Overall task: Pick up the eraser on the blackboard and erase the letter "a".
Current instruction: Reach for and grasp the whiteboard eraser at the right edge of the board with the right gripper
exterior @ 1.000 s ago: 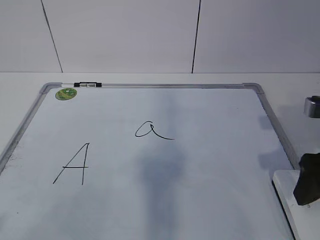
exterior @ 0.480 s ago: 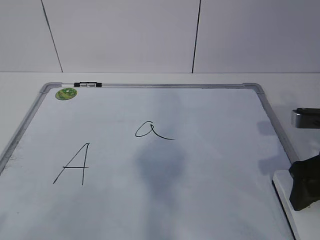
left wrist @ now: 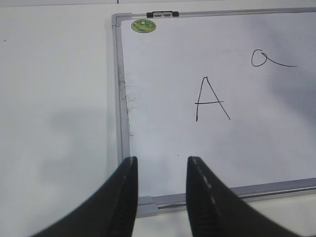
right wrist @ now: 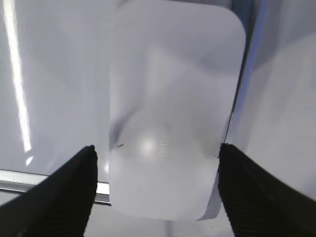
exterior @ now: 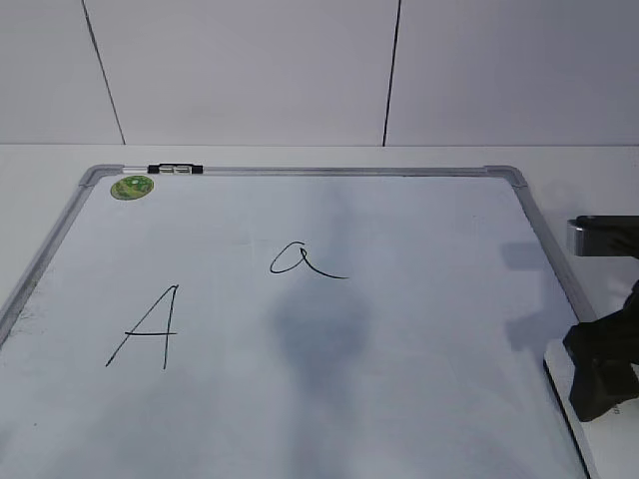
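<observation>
The eraser (exterior: 560,372), a white oblong block, lies at the blackboard's (exterior: 419,379) lower right edge. My right gripper (exterior: 602,382) is over it. In the right wrist view the eraser (right wrist: 173,89) sits between the two spread jaws of the right gripper (right wrist: 156,152), with a small gap on the left side. The letter "a" (exterior: 300,261) is near the board's middle, and it also shows in the left wrist view (left wrist: 266,59). My left gripper (left wrist: 160,165) is open and empty above the board's near left corner. It is out of the exterior view.
A capital "A" (exterior: 150,329) is written left of the small "a". A green sticker (exterior: 132,187) and a small black-and-white marker (exterior: 175,169) are at the board's far left corner. White table surrounds the board, with a white wall behind.
My right gripper has moved left and lower over the eraser. The board, letters and left gripper have not moved.
</observation>
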Tool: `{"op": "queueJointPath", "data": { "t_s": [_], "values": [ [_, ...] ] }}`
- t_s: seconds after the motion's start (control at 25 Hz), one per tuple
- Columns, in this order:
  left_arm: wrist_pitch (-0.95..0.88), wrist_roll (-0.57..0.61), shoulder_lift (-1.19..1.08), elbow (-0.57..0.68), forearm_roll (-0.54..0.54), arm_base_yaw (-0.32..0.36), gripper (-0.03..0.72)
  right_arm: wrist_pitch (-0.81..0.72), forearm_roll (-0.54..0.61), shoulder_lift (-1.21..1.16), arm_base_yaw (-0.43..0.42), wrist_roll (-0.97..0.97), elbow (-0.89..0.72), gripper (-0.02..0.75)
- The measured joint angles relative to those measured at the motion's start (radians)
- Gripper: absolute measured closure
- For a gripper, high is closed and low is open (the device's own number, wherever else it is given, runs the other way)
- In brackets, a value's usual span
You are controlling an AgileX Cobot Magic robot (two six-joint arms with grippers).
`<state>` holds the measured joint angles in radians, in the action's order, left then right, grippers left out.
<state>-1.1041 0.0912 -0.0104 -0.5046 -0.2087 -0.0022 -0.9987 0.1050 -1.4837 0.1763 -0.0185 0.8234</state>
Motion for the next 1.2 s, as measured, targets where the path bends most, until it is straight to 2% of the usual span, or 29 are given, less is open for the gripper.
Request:
{"op": "queueJointPath", "data": {
  "t_s": [0.24,0.68,0.88,1.2],
  "values": [
    [0.000,0.000,0.000,0.000,0.000,0.000,0.433,0.000,-0.038,0.000,0.027,-0.083,0.004,0.134],
    [0.000,0.000,0.000,0.000,0.000,0.000,0.433,0.015,-0.032,0.000,0.027,-0.093,0.004,0.134],
    [0.000,0.000,0.000,0.000,0.000,0.000,0.433,0.047,-0.036,0.000,0.027,-0.093,0.004,0.080],
    [0.000,0.000,0.000,0.000,0.000,0.000,0.433,0.059,-0.064,0.000,0.027,-0.108,0.004,0.071]
  ]
}}
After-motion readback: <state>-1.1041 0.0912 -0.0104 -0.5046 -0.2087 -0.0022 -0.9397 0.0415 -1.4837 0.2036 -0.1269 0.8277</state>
